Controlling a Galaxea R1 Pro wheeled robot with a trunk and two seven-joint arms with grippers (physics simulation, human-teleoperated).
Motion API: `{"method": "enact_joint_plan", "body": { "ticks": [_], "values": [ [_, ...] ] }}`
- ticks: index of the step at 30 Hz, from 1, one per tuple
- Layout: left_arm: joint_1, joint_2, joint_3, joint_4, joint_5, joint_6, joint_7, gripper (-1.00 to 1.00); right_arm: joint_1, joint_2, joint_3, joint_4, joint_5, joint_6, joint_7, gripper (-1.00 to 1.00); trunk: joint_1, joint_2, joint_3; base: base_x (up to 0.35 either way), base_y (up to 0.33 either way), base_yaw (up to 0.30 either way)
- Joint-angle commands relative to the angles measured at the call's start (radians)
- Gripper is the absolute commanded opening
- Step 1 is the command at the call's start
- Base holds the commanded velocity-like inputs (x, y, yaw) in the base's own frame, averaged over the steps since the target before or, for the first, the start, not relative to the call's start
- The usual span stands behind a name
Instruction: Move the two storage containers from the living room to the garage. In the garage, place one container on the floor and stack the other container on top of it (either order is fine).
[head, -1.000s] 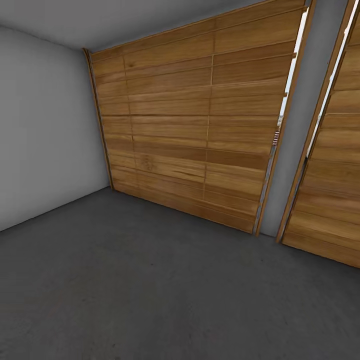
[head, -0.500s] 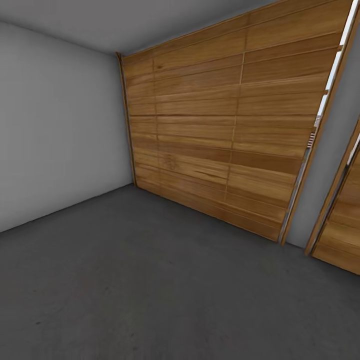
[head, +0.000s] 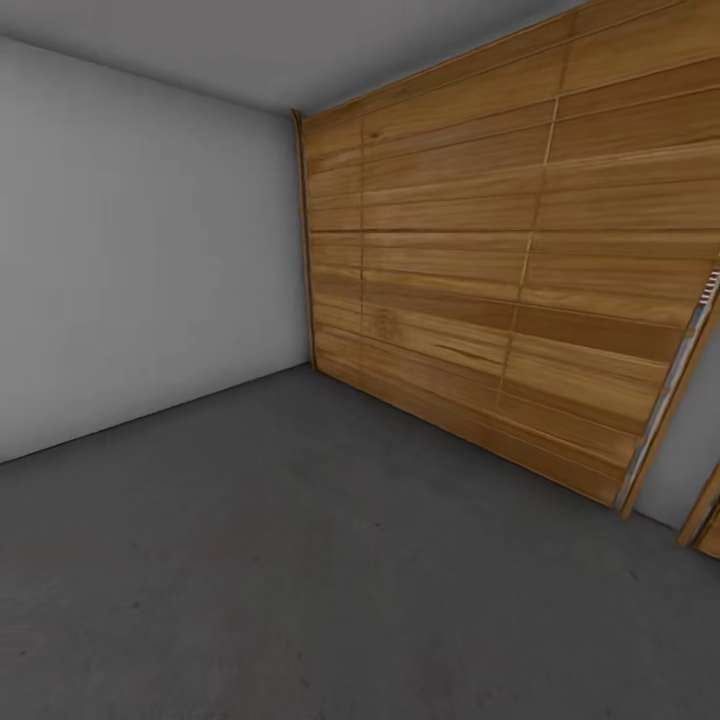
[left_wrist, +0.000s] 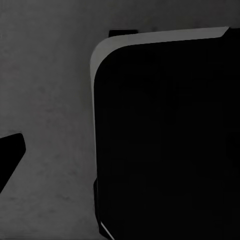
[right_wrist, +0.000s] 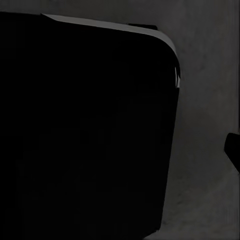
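Note:
I am in the garage, and the two storage containers are out of view. In the head view the dark grey concrete floor (head: 300, 560) stretches ahead to a pale grey wall (head: 140, 250) and a large wooden panelled door (head: 480, 290). The left wrist view has a dark fingertip (left_wrist: 10, 155) at the picture's edge over the floor (left_wrist: 50, 90), beside my black body (left_wrist: 170, 140). The right wrist view has a dark fingertip (right_wrist: 233, 150) at its edge beside the same black body (right_wrist: 85, 130). Both fingertips sit far from the middle, with nothing held.
The wall and the door meet in a corner (head: 303, 260) ahead. A grey wall strip (head: 680, 470) and the edge of a second wooden door (head: 708, 520) lie at the far right. Open concrete floor spreads in front of me.
The head camera has swung left: the door and corner have slid right in the picture, more grey wall shows, and the second door has almost left the view.

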Motion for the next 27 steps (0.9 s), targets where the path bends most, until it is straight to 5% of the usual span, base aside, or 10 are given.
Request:
{"method": "enact_joint_plan", "body": {
  "ticks": [1,27],
  "values": [
    [0.0,0.0,0.0,0.0,-0.001,-0.002,0.0,1.0,0.0,0.0,0.002,0.001,0.005,-0.003,0.0,1.0,0.0,0.0,-0.001,0.0,0.0,0.3],
    [0.0,0.001,0.0,0.0,-0.001,-0.002,0.0,1.0,0.0,-0.01,-0.004,0.01,-0.001,-0.007,0.0,1.0,0.0,0.0,-0.001,0.0,0.0,0.3]
  ]
}}
